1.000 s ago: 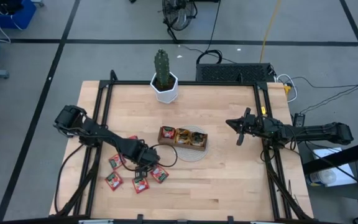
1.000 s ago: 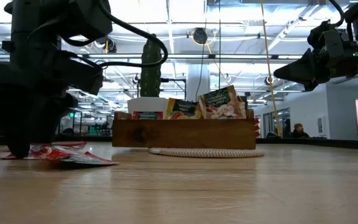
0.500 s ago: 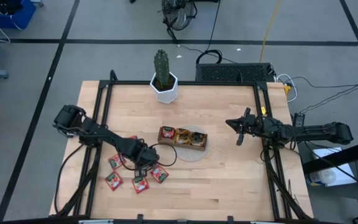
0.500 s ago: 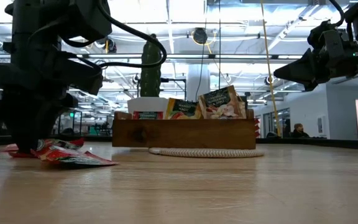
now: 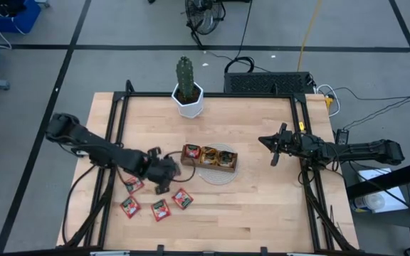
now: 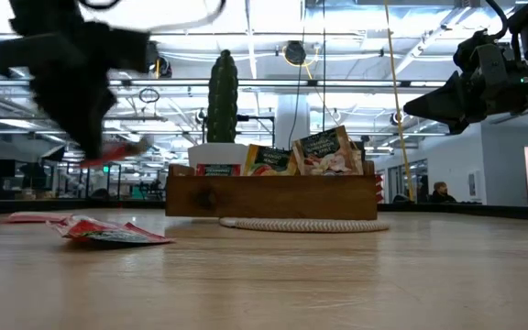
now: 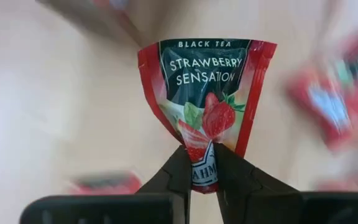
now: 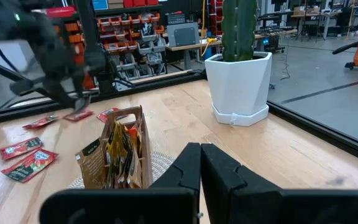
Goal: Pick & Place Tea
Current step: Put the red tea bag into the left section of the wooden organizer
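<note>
- My left gripper (image 7: 199, 167) is pinched onto the lower edge of a red strawberry tea sachet (image 7: 208, 99). In the high view it sits at about 9 o'clock from the wooden tray (image 5: 209, 163), just beside it.
- From table height, I see the sachet lifted clear of the table (image 6: 337, 284), hanging under the gripper.
- Loose red sachets (image 5: 156, 203) lie on the wood at about 7 o'clock from the tray, near one another.
- The tray rests on a round woven mat (image 5: 218, 177) and holds upright tea packets (image 6: 296, 156).
- A cactus in a white pot (image 5: 188, 91) stands at 12 o'clock on the table.
- My right gripper (image 5: 273, 148) waits at 3 o'clock, fingers pressed together with nothing between them, well apart from the tray.
</note>
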### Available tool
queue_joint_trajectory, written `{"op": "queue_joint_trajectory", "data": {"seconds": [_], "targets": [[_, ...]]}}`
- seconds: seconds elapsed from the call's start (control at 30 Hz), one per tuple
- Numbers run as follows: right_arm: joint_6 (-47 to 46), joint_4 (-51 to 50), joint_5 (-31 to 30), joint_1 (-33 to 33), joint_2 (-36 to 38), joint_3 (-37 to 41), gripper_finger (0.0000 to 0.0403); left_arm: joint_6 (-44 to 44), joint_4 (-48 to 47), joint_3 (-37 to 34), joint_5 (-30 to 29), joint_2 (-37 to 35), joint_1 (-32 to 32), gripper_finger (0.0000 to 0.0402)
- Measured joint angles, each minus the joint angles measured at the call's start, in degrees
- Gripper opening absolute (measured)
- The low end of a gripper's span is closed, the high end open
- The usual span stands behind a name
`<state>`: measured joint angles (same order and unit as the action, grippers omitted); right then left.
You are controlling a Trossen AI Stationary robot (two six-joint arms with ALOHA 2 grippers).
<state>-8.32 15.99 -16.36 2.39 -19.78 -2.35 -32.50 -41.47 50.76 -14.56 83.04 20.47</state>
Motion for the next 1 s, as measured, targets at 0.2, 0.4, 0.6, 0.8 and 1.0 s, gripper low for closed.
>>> {"op": "queue_joint_trajectory", "data": {"seconds": [0.2,0.4,0.6,0.8,1.0], "targets": [[0.02,0.0,0.0,-0.01,-0.01,0.0,0.0,1.43,16.6,-1.8,-26.72,-2.31,-0.05,0.0057],[0.02,0.0,0.0,-0.02,0.01,0.0,0.0,5.63,44.79,-9.08,-31.06,1.93,-3.96,0.0048],[0.0,0.02,0.0,0.0,-0.02,0.0,0.0,3.1,53.89,-11.54,-29.91,6.57,-6.69,0.0048],[0.0,0.03,0.0,0.0,0.01,0.0,0.0,1.27,56.69,-11.56,-27.32,10.48,-7.06,0.0054],[0.01,0.02,0.0,-0.02,0.0,0.0,0.0,0.54,58.19,-11.5,-26.17,13.43,-7.07,0.0065]]}}
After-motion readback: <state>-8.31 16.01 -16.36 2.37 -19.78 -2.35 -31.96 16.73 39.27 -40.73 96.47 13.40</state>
